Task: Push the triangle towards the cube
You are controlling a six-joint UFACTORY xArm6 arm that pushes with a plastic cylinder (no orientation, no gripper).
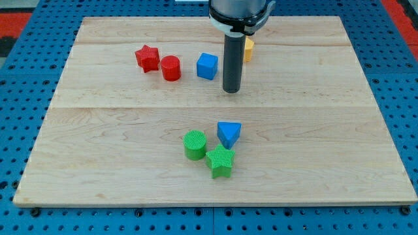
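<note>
A blue triangle [228, 134] lies on the wooden board below the middle. A blue cube [207, 66] sits toward the view's top, left of the rod. My tip [231, 91] is just to the right of and slightly below the blue cube, and well above the blue triangle. It touches neither block.
A green cylinder [194, 145] and a green star [221, 162] sit next to the triangle, to its left and below. A red star [147, 58] and a red cylinder [171, 68] lie left of the cube. A yellow block [248, 49] is partly hidden behind the rod.
</note>
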